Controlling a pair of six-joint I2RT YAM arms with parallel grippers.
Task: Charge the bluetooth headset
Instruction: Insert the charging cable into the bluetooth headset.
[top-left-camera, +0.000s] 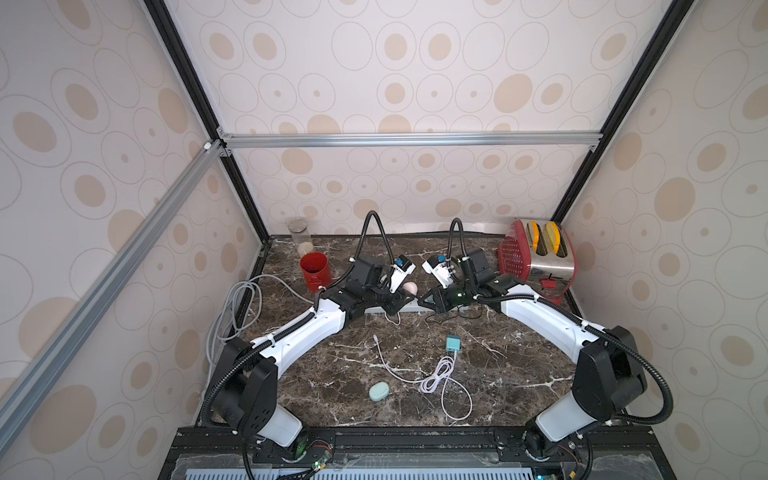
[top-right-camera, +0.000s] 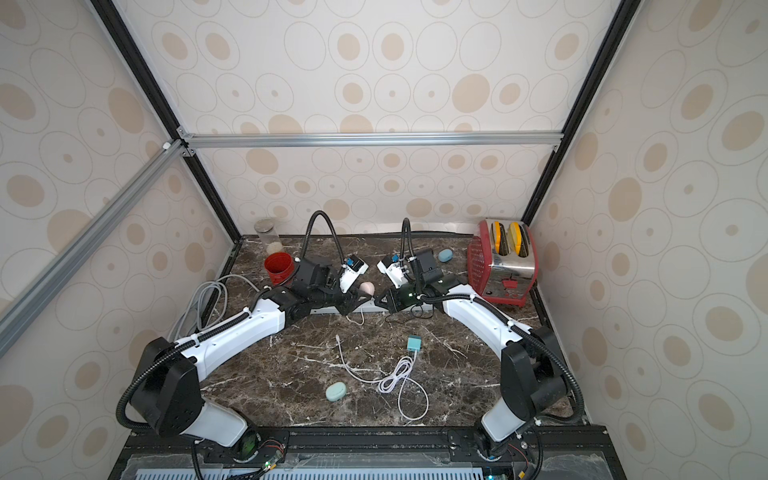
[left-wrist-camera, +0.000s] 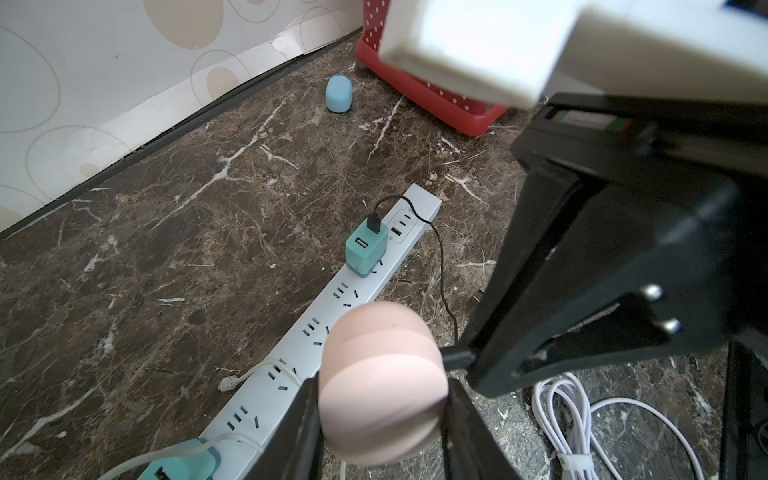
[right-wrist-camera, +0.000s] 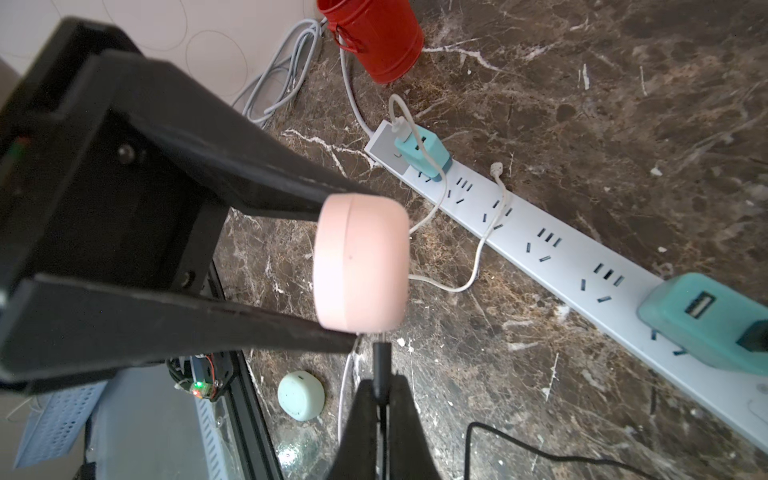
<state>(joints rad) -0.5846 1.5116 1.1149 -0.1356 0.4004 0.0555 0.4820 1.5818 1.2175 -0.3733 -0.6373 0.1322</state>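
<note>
The bluetooth headset is a round pink case, also seen in the right wrist view and in both top views. My left gripper is shut on it and holds it above the white power strip. My right gripper is shut on the plug of a black cable. The plug's tip meets the case's edge; I cannot tell whether it is seated. The black cable runs to a teal charger plugged into the strip. In both top views the two gripper tips meet mid-table.
A second teal charger with a white cable sits on the strip. A loose teal charger and coiled white cable lie nearer the front, beside a mint case. A blue case, red toaster, red cup and jar stand at the back.
</note>
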